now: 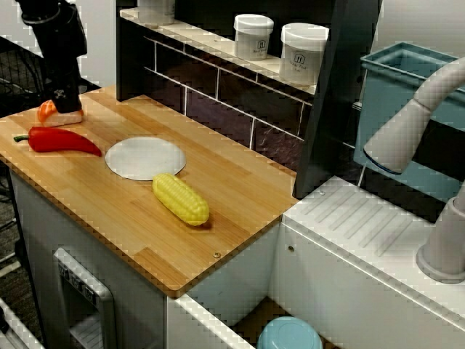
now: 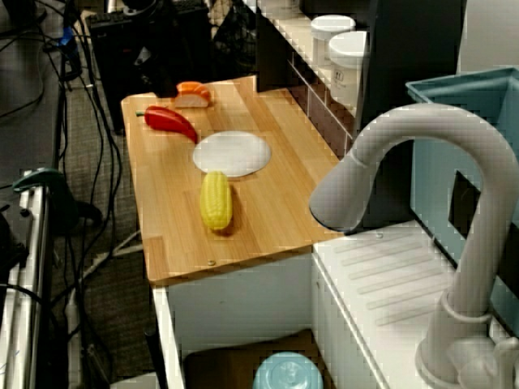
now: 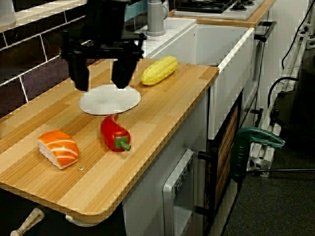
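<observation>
Over the light wooden countertop, the black two-fingered gripper hangs with its fingers spread and empty, while the orange-and-white salmon sushi piece lies on the boards below it, beside the glossy red pepper.

**Counter**: light wood top in lengthwise planks, pale and darker strips alternating, with rounded near corners. It carries four items, placed as in the view from the side.

- **Sushi**: orange salmon with white stripes on rice. It lies flat at the far left corner.
- **Pepper**: red with a green stem pointing left. It lies on its side just near of the sushi, not touching it.
- **Plate**: white, round and flat, at mid-counter, right of the pepper.
- **Corn**: yellow and lying slantwise, near and right of the plate, close against its rim. Whether they touch cannot be told.
</observation>
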You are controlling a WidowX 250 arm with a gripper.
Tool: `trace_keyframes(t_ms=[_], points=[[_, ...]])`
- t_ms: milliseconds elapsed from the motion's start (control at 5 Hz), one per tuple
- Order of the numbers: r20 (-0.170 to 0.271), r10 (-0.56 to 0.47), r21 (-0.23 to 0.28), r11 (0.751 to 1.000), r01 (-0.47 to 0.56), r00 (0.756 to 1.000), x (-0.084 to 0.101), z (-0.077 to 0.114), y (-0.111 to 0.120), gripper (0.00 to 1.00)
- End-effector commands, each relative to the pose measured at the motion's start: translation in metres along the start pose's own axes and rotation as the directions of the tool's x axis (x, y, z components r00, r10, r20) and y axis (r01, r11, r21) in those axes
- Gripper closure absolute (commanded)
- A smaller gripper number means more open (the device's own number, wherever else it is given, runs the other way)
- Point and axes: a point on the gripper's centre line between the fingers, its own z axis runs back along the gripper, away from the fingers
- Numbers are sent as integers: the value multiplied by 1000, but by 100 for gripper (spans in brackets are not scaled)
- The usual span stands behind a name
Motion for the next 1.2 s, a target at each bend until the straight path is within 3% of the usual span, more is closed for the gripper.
trace_keyframes(t_ms=[0,400,1000], points=[[-30,-4,63,998,6,1000,-9,-1,-12,0],[-68,44,92,995,-38,997,-24,-18,2,0],[-84,42,75,997,-36,996,-27,-23,1,0]])
